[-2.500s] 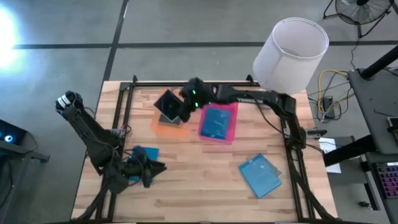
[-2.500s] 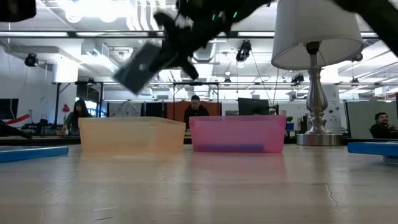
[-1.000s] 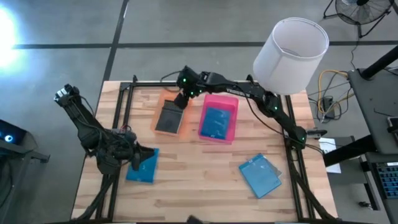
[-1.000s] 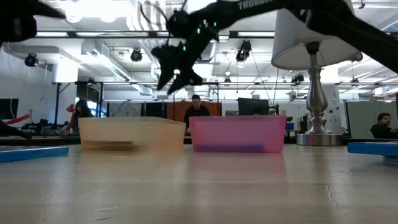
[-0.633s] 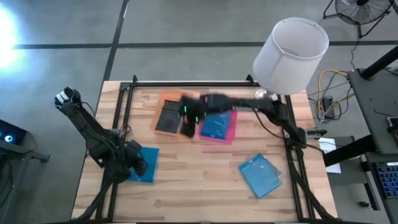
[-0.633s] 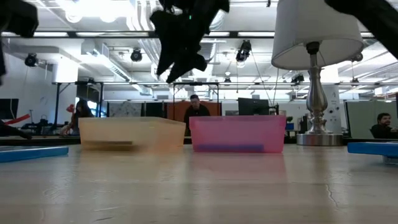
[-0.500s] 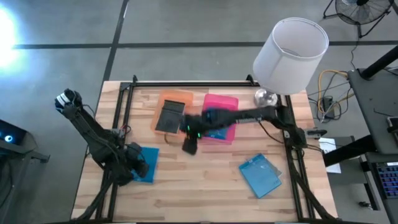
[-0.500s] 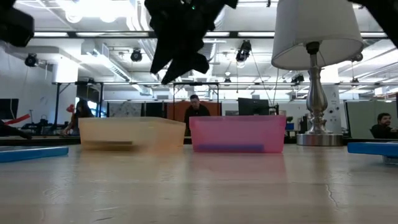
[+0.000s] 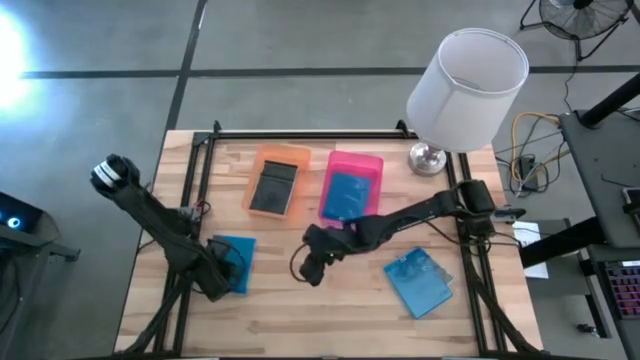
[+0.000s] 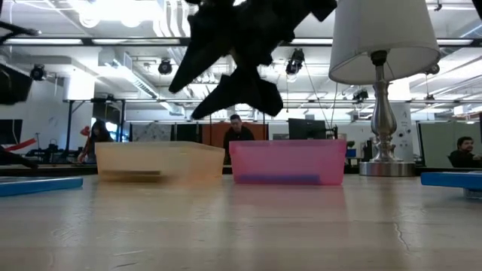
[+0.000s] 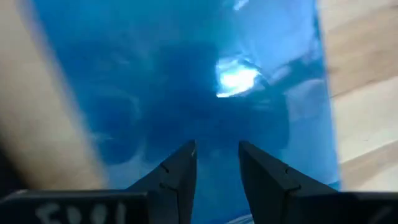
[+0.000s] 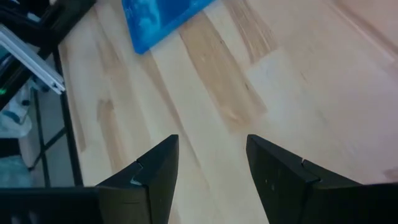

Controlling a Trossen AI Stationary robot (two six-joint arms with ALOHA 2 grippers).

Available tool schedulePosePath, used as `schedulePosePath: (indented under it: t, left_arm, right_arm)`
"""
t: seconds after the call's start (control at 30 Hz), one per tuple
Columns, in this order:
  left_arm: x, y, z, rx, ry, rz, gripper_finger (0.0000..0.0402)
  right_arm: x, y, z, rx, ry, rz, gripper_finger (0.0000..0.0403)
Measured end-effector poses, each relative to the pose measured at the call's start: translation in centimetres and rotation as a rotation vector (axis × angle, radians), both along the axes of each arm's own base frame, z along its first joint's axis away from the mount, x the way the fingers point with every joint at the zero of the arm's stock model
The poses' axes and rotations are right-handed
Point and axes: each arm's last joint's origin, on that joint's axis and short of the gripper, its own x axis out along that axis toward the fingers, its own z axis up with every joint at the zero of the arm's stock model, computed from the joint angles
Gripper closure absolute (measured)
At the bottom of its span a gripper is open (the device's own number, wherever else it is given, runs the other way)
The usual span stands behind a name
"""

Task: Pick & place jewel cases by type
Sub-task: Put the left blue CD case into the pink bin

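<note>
Having dropped the dark grey-black plastic jewel case [image 9: 272, 189] into the orange tray [image 9: 287, 155], the right gripper [image 9: 312, 268] is swinging back empty, fingers apart, while the left gripper [image 9: 226, 283], also parted, is hovering over the bright blue square jewel case [image 9: 235, 258] on the tabletop [image 9: 330, 310].

— What's the room like from where you sit?

— I see a wooden table [image 9: 330, 300] on a grey concrete floor [image 9: 300, 40], and a lamp [image 9: 465, 85] with a white shade at its far right corner.

— And beyond it?

— An open workshop with ceiling lights [image 10: 113, 9]. I count three people [image 10: 238, 134] seated at desks, with a monitor [image 10: 305, 129] behind.
</note>
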Motion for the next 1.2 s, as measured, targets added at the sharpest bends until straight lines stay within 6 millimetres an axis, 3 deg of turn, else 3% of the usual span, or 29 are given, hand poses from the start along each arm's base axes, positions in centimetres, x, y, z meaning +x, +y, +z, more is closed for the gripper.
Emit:
schedulePosePath:
  t: [0.27,0.43,0.53,0.67,0.8,0.9,1.2]
  left_arm:
    - [3.6,-1.1,-1.9,0.137,-0.158,0.085,0.0301]
    - [7.9,-2.9,-1.2,-0.023,-0.485,0.010,0.0301]
    - [8.4,-2.8,0.3,-0.040,-0.541,-0.017,0.0301]
    - [7.1,-1.9,2.2,0.065,-0.403,-0.009,0.0301]
    - [5.4,-1.3,3.5,0.101,-0.242,-0.004,0.0301]
    - [4.5,-1.0,2.4,0.091,-0.094,-0.006,0.0301]
    - [4.2,-0.9,-0.8,0.043,-0.156,0.070,0.0299]
  right_arm:
    - [-2.1,2.2,1.2,-0.016,0.060,-0.071,0.0220]
    - [-4.3,3.0,1.9,-0.033,0.112,-0.082,0.0220]
    - [-5.8,2.9,1.3,-0.015,0.135,-0.117,0.0220]
    - [-7.2,2.3,-1.1,0.057,0.177,-0.182,0.0220]
    - [-6.2,2.1,-3.0,0.232,0.039,-0.187,0.0220]
    - [-4.9,2.1,-4.1,0.296,-0.058,-0.181,0.0220]
    - [-0.4,1.9,-6.4,0.261,-0.014,-0.187,0.0200]
